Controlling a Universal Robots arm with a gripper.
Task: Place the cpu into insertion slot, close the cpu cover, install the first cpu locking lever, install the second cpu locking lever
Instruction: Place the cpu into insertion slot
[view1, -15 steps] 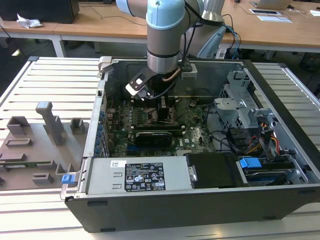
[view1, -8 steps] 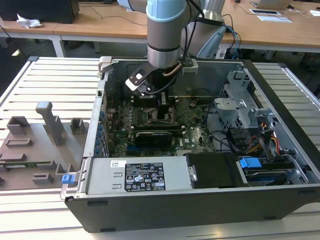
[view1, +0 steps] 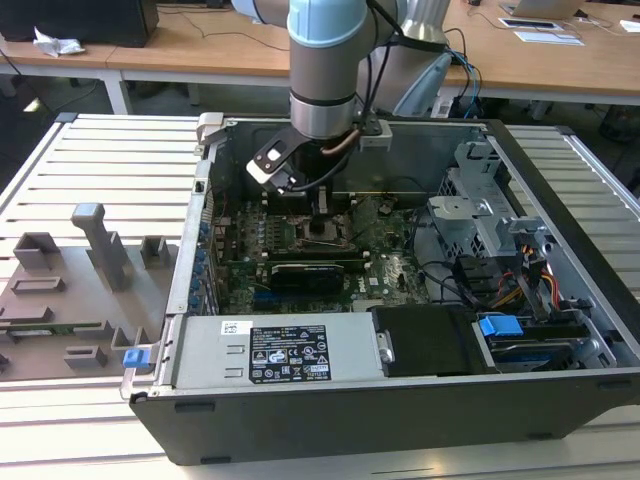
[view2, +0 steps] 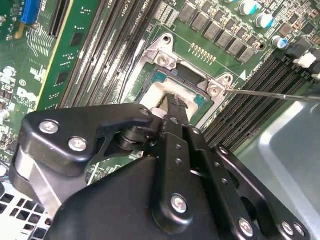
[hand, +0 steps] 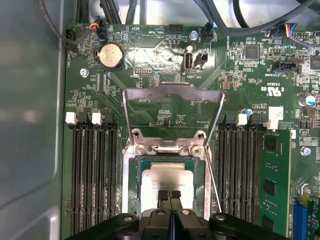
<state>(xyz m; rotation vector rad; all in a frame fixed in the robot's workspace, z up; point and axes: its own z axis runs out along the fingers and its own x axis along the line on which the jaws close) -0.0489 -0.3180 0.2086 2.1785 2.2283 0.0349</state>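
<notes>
The cpu, with its silver-grey top, lies flat in the insertion slot on the green board. In the second wrist view the cpu shows pale just past my fingertip. My gripper is right over the chip's near edge, shut, with the two tips together and nothing between them. The cpu cover stands swung up and open behind the socket, and the board shows through its window. A thin locking lever runs free along one side of the socket. In the exterior view my gripper reaches down into the open computer case.
Long black memory slots flank the socket on both sides. Case walls, a drive cage and cable bundles surround the board. A power supply sits at the front. Grey fixtures stand on the table at the exterior view's left.
</notes>
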